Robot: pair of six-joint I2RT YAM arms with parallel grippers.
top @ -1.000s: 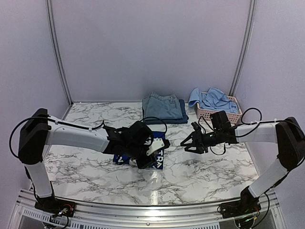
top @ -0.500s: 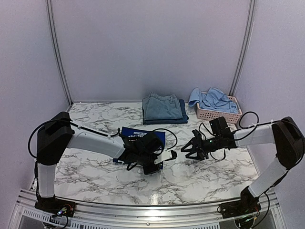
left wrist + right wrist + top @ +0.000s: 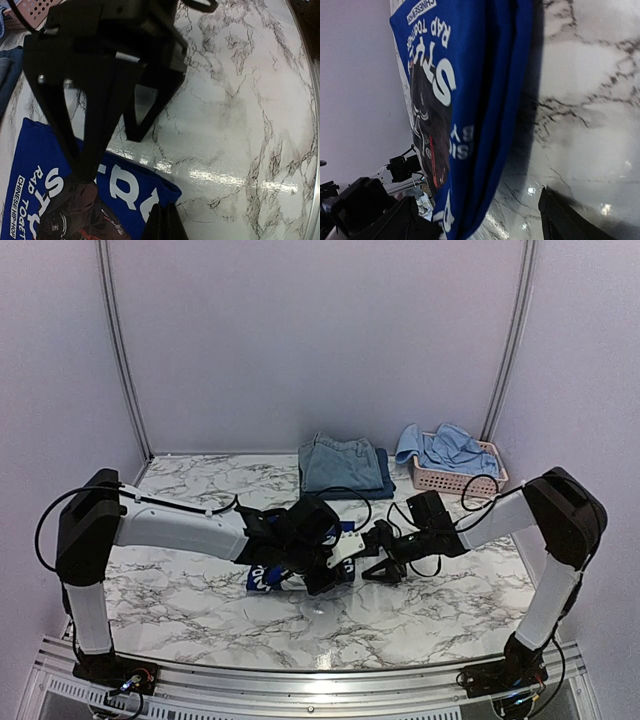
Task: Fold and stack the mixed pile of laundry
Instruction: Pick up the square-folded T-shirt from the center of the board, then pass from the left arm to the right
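1: Two claws on one tee. Left claw (image 3: 162, 216) is clamped tight and looks to pinch the near corner of the royal-blue T-shirt (image 3: 45, 200). The tee lies print-up on the marble table (image 3: 240, 125), right under that claw.

2: And right claw (image 3: 378, 558)?

1: Spread wide, nothing in it. It faces the left claw, tips low. The tee's layered edge sits btwn its fingers (image 3: 570, 222), not touched as far as I can tell.

2: So prob. a 2nd grip for the next fold. How to do it well?

1: IMO bring right claw down on that same edge, beside the left claw's pinch, not on it. Catch all layers; the edge is thick there & a part grip wd peel off the top ply only. Then lift both ends level, same pace, so the fold lands square.

2: Risks?

1: Claws are v. close, so fingers cd clash. Go slow.

2: Where does it go after?

1: Prob. the stack well beyond both claws: folded denim (image 3: 338, 465) on a navy piece (image 3: 384, 476). Farther off, past right claw, is the pink basket (image 3: 460, 481) w/ a light-blue shirt (image 3: 445, 448) heaped in it, not yet folded.
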